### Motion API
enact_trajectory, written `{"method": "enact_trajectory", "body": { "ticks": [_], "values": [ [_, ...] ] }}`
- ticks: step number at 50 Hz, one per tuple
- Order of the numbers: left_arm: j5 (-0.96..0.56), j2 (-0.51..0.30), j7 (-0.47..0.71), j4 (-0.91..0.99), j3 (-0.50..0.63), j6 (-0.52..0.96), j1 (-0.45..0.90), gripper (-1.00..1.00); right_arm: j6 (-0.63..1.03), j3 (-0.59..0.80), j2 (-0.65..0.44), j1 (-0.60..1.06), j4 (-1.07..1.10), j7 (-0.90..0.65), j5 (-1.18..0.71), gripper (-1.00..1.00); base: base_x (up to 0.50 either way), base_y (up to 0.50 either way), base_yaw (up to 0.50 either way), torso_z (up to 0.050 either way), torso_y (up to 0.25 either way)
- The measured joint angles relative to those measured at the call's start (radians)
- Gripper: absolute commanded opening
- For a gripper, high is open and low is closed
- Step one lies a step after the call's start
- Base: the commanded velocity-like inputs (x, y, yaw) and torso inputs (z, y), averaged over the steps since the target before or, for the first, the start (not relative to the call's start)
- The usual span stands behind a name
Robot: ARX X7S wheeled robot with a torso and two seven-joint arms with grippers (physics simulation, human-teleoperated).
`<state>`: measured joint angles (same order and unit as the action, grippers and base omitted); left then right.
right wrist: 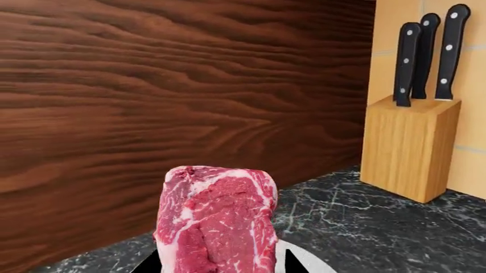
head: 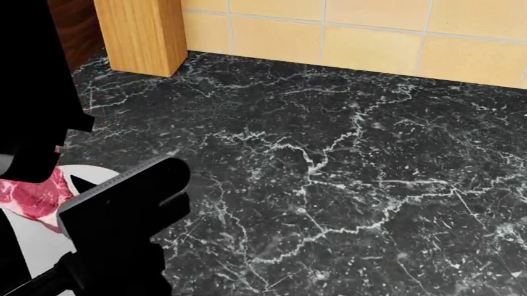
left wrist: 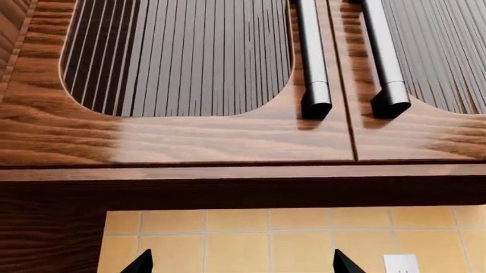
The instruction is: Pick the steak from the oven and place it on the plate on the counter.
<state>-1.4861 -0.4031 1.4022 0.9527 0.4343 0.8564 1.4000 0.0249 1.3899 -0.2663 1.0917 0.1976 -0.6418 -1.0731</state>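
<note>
The steak (right wrist: 216, 222), pink-red with a whitish fat edge, stands upright between the fingers of my right gripper (right wrist: 220, 268), which is shut on it. It is just over the white plate (right wrist: 305, 263) on the black marble counter (right wrist: 365, 227). In the head view the steak (head: 33, 196) shows at the far left over the plate (head: 33, 246), which black arm parts (head: 123, 216) mostly hide. My left gripper (left wrist: 241, 264) is open and empty, and faces the tiled wall. The oven is out of view.
A wooden knife block (right wrist: 410, 148) with three black-handled knives stands on the counter (head: 329, 172) by the tiled wall; it also shows in the head view (head: 144, 34). A brown wooden panel (right wrist: 152, 114) rises beside the plate. Wooden cabinet doors (left wrist: 190, 136) with metal handles hang above the left gripper.
</note>
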Motion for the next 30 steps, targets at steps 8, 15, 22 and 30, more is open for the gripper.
{"method": "enact_trajectory", "body": {
  "ticks": [8,15,22,30],
  "values": [
    [0.001,-0.002,-0.002,-0.001,0.002,-0.002,0.001,1.0,-0.003,-0.002,0.021,-0.025,-0.056,0.032,-0.034,-1.0,0.0,0.0,0.0,0.0,0.001],
    [0.005,-0.003,-0.003,0.0,0.003,-0.006,-0.003,1.0,0.009,0.002,0.035,-0.037,-0.098,0.042,-0.056,-1.0,0.0,0.0,0.0,0.0,0.0],
    [0.01,-0.005,-0.005,0.004,0.003,-0.011,-0.01,1.0,0.054,0.013,0.05,-0.016,-0.108,0.028,-0.079,-1.0,0.0,0.0,0.0,0.0,0.0],
    [0.022,-0.009,-0.012,0.008,0.001,-0.019,-0.024,1.0,0.122,0.039,0.066,0.037,-0.075,-0.013,-0.071,-1.0,0.0,0.0,0.0,0.0,0.0]
  ]
}}
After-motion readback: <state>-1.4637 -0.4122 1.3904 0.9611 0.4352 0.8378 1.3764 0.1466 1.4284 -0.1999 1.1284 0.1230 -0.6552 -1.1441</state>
